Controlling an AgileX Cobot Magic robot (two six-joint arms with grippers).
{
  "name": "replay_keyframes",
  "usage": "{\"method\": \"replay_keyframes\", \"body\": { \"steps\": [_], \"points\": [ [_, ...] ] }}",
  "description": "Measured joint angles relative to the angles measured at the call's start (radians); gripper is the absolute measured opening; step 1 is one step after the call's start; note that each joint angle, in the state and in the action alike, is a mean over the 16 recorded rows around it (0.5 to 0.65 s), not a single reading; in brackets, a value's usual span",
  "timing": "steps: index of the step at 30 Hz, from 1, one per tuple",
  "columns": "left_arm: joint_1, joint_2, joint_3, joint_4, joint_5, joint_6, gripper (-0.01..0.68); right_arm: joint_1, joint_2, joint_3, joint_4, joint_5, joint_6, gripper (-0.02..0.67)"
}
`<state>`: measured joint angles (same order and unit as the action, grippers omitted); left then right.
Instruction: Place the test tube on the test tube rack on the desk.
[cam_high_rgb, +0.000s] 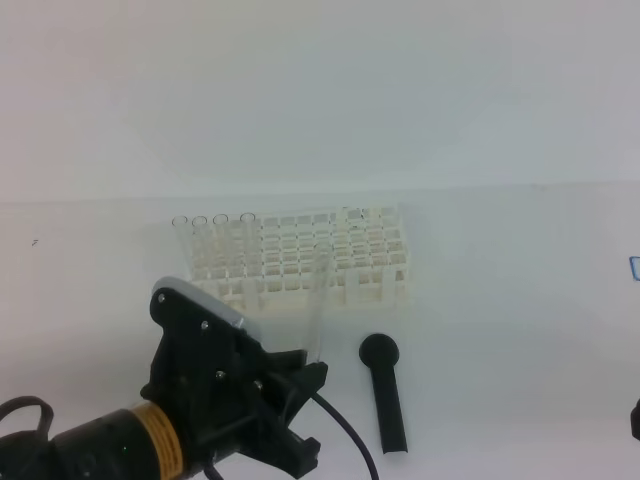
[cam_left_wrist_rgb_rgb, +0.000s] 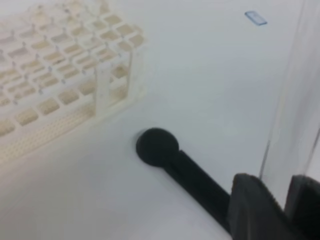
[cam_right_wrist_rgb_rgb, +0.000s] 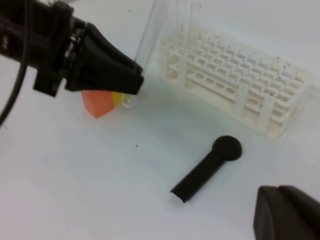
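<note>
The left gripper (cam_high_rgb: 300, 385) was clamped on the test tube (cam_high_rgb: 318, 305), holding it upright just in front of the test tube rack (cam_high_rgb: 310, 255), with a black stick (cam_high_rgb: 385, 390) lying on the desk (cam_high_rgb: 520, 330) nearby, while the right gripper (cam_right_wrist_rgb_rgb: 287, 215) sat closed, well apart from the rack.

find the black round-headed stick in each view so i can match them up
Exterior high: the black stick lies low and right of centre on the desk, head toward the rack.
Left wrist: the stick runs from centre to lower right, behind the gripper finger.
Right wrist: the stick lies at centre bottom, head up-right.
Shared landmark: the white test tube rack.
</note>
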<state>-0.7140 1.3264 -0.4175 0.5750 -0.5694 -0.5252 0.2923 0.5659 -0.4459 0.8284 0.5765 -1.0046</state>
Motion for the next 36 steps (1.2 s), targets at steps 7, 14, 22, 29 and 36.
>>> {"method": "replay_keyframes", "body": {
  "steps": [7,14,22,29,36],
  "points": [
    [0.055,0.080,0.053,0.002,-0.277,0.002,0.006,0.000,0.000,0.000,0.061,0.008,-0.072,-0.001],
    [0.150,0.245,0.130,0.094,-0.603,0.014,0.013,0.000,0.007,0.000,0.115,0.015,-0.168,-0.001],
    [0.214,0.370,0.168,0.238,-0.738,0.059,0.013,0.001,0.072,0.000,0.273,0.059,-0.336,-0.001],
    [0.216,0.347,0.136,0.329,-0.738,0.074,0.013,0.002,0.188,0.000,0.473,0.141,-0.554,-0.001],
    [0.216,0.300,0.098,0.385,-0.738,0.040,0.013,0.002,0.280,-0.001,0.597,0.205,-0.727,-0.001]
  ]
}}
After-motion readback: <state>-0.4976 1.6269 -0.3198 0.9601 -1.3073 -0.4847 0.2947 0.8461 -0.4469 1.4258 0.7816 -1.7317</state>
